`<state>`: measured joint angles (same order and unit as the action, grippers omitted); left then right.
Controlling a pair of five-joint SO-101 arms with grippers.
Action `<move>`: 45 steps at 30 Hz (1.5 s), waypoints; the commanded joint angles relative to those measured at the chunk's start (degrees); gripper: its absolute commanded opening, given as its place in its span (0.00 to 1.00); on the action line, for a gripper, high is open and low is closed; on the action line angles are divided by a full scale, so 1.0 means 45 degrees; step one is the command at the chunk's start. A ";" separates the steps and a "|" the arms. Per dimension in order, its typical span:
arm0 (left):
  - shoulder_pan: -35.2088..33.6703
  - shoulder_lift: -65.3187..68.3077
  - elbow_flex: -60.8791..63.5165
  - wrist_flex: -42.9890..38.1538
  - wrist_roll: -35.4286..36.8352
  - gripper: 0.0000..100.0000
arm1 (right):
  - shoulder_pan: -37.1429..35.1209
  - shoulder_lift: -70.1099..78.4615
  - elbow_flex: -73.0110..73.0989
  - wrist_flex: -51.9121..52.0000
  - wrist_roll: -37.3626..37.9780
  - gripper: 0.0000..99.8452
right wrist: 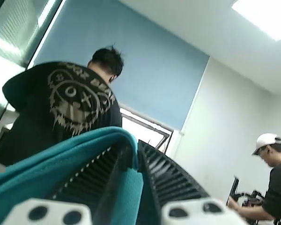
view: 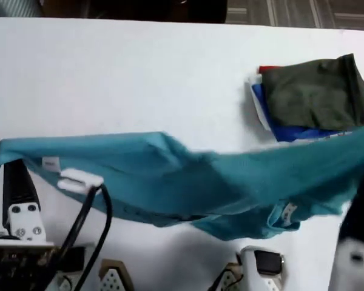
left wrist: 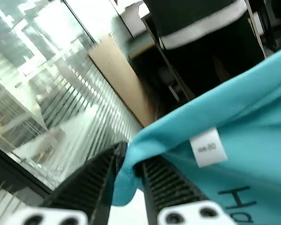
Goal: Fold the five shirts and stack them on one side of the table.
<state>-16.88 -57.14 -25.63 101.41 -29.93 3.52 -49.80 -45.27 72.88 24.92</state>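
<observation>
White table (view: 139,73): teal shirt (view: 188,176) stretched in the air above the near edge, folded shirt stack (view: 315,97), olive on top, by the right edge. Left gripper (left wrist: 131,158) and right gripper (right wrist: 135,154) each clamp a shirt end.

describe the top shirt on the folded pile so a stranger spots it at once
On the white table, look to the right side for the folded pile. Its top shirt is dark olive green, with blue, white and red edges under it, unlike the teal shirt stretched out nearby.
</observation>
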 commanded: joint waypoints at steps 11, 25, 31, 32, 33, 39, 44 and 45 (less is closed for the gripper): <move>-0.0430 0.0078 0.6418 -0.1739 -0.0098 0.02 | -0.1592 0.2393 0.5040 -0.1221 -0.0078 0.02; -0.0391 0.5060 0.8488 -0.7600 -0.0098 0.02 | -0.2354 0.9504 0.7248 -0.5929 -0.0039 0.02; -0.0391 0.9553 0.3565 -0.6916 -0.0098 0.02 | -0.2374 1.2845 0.3575 -0.5812 -0.0039 0.02; -0.0391 1.0237 0.2842 -0.6701 -0.0098 0.02 | -0.2374 1.3314 0.3048 -0.5519 -0.0039 0.02; -0.0391 1.0901 0.2256 -0.6545 -0.0098 0.02 | -0.2374 1.3763 0.2598 -0.5206 -0.0039 0.02; -0.0391 1.4554 0.0596 -0.5548 -0.0137 0.03 | -0.2374 1.6010 0.1211 -0.3331 -0.0117 0.02; -0.0293 1.6332 0.0557 -0.5587 -0.0137 0.03 | -0.2393 1.7299 0.1192 -0.3096 -0.0137 0.02; -0.0234 1.6586 0.0557 -0.5587 -0.0137 0.03 | -0.2491 1.7573 0.1211 -0.3096 -0.0137 0.02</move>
<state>-18.29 16.09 -20.26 76.00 -30.02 -6.68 28.09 -36.84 58.64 24.66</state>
